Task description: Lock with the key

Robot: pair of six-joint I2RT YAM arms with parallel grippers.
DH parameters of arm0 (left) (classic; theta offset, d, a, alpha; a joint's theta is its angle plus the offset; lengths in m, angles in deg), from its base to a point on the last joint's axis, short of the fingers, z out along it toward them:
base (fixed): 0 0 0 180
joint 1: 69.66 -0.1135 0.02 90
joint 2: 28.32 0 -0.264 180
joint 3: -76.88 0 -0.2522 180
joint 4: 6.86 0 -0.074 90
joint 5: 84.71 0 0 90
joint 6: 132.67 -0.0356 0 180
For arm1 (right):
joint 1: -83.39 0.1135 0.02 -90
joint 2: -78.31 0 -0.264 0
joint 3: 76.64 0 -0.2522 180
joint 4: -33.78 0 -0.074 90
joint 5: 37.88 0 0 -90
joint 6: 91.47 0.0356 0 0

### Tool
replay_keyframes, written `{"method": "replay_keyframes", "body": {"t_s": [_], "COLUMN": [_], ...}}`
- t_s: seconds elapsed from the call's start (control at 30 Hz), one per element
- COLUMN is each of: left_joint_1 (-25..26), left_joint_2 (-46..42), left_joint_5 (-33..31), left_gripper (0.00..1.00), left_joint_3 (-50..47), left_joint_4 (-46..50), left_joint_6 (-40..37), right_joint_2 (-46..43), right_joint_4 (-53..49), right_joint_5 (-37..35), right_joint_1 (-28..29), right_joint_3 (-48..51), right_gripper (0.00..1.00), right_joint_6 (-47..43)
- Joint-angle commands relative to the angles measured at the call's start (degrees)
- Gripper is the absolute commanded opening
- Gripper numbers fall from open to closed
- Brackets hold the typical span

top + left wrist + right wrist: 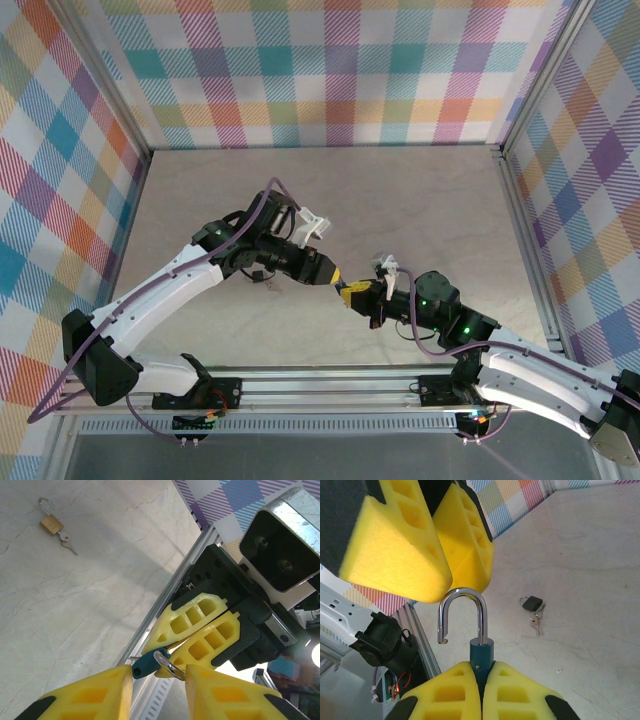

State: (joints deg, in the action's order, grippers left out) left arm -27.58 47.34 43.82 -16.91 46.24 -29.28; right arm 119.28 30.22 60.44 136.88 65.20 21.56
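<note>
My right gripper [481, 672] is shut on the body of a teal padlock [481, 652], whose silver shackle [462, 597] stands up, swung open. The lock's lower end is hidden between the pads. My left gripper [159, 672] comes at the shackle [170, 664] from the opposite side, its jaws apart with the shackle's bend between them; one pad touches the shackle. In the top view both grippers [338, 280] meet above the table's middle. A key [67, 544] lies beside a brass padlock [51, 524] on the table.
A black padlock [532, 603] with keys [536, 621] lies on the marble table beyond the teal lock. The aluminium rail [150, 620] of the table's near edge runs just below the grippers. Checked walls [330, 70] close in three sides.
</note>
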Motion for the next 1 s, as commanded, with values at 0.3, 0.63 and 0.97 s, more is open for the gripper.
{"method": "replay_keyframes", "body": {"t_s": [0.3, 0.63, 0.97], "left_joint_1": [-0.17, -0.26, -0.26], "left_joint_2": [-4.35, -6.82, -11.59], "left_joint_5": [-4.99, -2.9, 4.89], "left_gripper": [0.31, 0.44, 0.46], "left_joint_3": [-1.19, -1.82, -7.17], "left_joint_4": [5.18, 1.14, -0.84], "left_joint_6": [-5.67, -3.99, -6.38], "right_joint_2": [-1.27, -1.24, -1.09], "right_joint_4": [0.17, 1.12, 1.69], "right_joint_5": [2.58, 6.29, 13.16], "right_joint_1": [-0.5, -0.5, -0.67], "right_joint_3": [-0.82, -0.65, -1.83], "right_gripper": [0.0, 0.0, 0.0], "right_joint_6": [-1.33, -1.5, -2.12]}}
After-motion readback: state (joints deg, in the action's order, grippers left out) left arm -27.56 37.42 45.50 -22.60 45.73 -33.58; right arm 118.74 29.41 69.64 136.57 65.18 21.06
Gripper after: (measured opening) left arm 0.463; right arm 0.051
